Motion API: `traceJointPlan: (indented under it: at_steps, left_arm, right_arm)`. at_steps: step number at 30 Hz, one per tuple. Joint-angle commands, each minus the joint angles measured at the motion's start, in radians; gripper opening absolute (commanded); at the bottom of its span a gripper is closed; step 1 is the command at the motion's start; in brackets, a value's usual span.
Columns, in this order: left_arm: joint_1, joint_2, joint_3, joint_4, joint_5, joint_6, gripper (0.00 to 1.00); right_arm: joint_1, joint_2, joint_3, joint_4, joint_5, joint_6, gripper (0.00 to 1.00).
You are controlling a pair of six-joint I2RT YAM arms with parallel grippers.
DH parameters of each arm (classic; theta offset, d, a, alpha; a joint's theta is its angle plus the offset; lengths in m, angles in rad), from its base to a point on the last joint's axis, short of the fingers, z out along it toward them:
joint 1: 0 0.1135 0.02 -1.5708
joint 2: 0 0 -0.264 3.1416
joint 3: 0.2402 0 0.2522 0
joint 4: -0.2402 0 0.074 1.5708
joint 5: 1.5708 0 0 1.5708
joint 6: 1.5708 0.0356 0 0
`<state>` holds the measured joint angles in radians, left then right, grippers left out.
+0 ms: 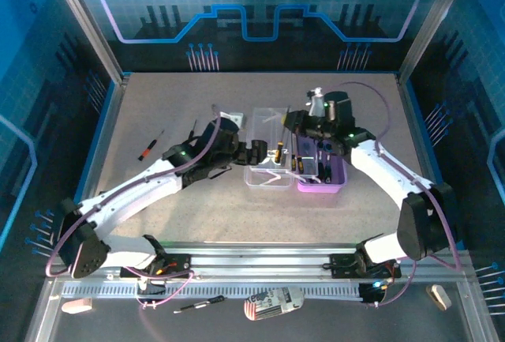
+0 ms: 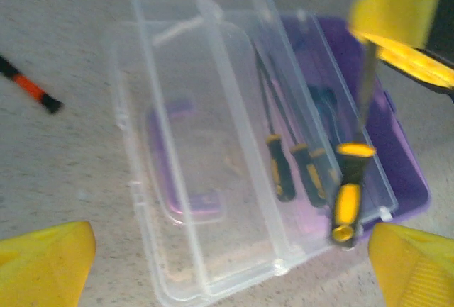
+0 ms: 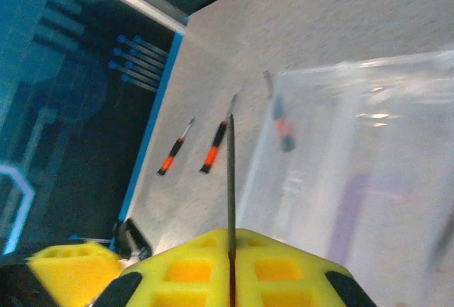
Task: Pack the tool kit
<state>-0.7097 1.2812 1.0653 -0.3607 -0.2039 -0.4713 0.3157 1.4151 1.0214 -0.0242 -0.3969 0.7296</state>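
One counter [image 1: 316,223], grey, on which all items are carried.

One kit [image 1: 322,186], set at the counter's middle and opened flat. The clear lid [image 2: 198,144] is laid to the left and the purple base [image 2: 404,179] to the right, so that the inside is exposed for loading.

One left claw [image 2: 227,271], spread wide above the lid, with nothing held. It is judged to be clear of the work in hand.

One right claw [image 3: 232,247], pinched shut on the thin shaft of a held driver [image 2: 347,197]. The yellow-and-black handle is hung downward over the open kit, presumably so it can be lowered into place.

Several packed drivers [image 2: 282,169], laid side by side in the base.

Three loose drivers [image 3: 214,148], left on the counter beyond the lid, not yet packed.
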Motion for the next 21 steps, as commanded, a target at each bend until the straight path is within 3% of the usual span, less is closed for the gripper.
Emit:
traceJointPlan:
  at_steps: [1, 8, 21]
  left_arm:
    - [0.053, -0.062, -0.066, -0.040, -0.056, -0.036, 0.99]
    - [0.132, -0.085, -0.138, -0.062, -0.025, -0.110, 0.99]
    - [0.141, -0.029, -0.123, -0.054, 0.041, -0.130, 0.99]
  right_arm:
    - [-0.076, -0.053, 0.027, -0.130, 0.037, -0.128, 0.09]
    - [-0.141, -0.032, 0.041, -0.257, 0.089, -0.284, 0.09]
    - [-0.168, 0.066, 0.042, -0.294, 0.069, -0.381, 0.10]
